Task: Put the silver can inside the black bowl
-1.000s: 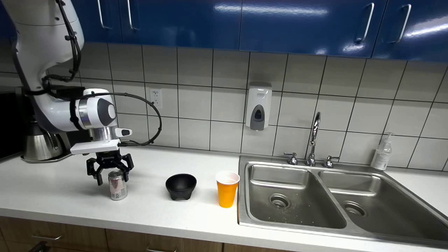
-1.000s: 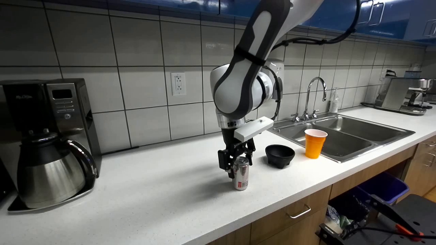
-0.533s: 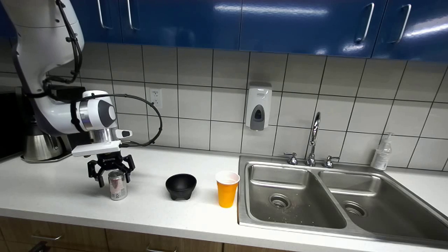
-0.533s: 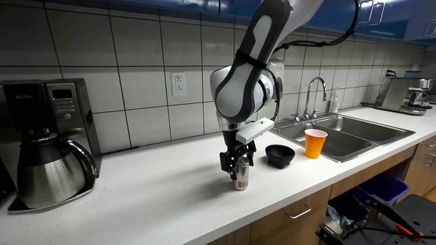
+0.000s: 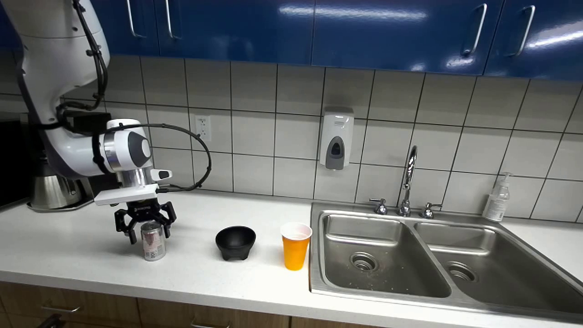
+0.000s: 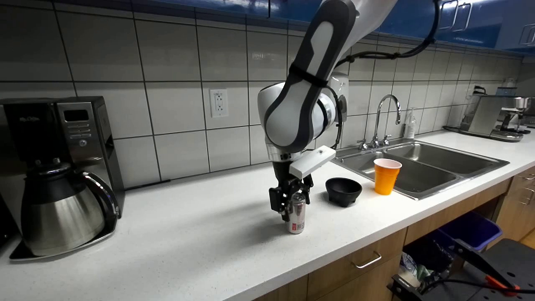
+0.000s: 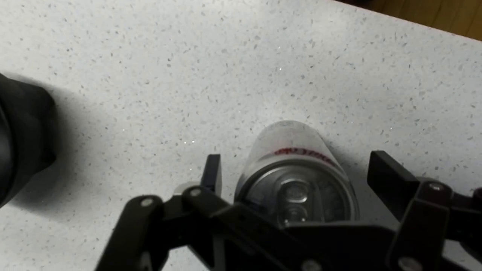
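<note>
While the arm [image 6: 296,104] hangs bent, gripper [image 5: 150,237] pointing down, fingers [image 7: 212,173] parted, silver can [image 7: 295,171] between them

Both exterior views face the same tiled wall [image 5: 255,132], while the wrist view looks closely down on the silver can [image 7: 295,173].

The can [image 7: 295,171] is silver with red lettering; the bowl [image 5: 235,244] and gripper [image 5: 150,236] are black, the cup [image 5: 295,253] orange, the counter [image 7: 169,94] white with grey flecks, the cabinets [image 5: 237,32] blue.

The silver can [image 7: 297,180] is shiny metal, the black bowl [image 5: 235,242] smooth, the blue cabinets [image 5: 237,34] glossy.
</note>
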`<move>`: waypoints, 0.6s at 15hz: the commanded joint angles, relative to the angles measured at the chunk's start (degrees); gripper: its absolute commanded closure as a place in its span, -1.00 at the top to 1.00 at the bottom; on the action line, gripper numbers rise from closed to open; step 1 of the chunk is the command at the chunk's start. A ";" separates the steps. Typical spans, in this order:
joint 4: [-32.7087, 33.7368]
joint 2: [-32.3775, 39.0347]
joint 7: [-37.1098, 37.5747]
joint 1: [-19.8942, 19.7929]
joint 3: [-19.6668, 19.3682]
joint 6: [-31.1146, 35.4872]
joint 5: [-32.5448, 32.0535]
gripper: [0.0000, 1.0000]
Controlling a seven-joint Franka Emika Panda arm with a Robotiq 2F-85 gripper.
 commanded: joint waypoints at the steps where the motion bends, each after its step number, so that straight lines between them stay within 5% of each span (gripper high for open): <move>1: 0.17 0.19 0.90 1.18 -1.16 1.12 -2.06 1.00; 6: 0.49 0.67 0.79 1.24 -1.28 1.31 -2.39 1.00; 7: 0.55 0.81 0.70 1.16 -1.26 1.33 -2.29 0.50; 9: 0.45 0.91 0.68 1.17 -1.46 1.80 -2.49 0.31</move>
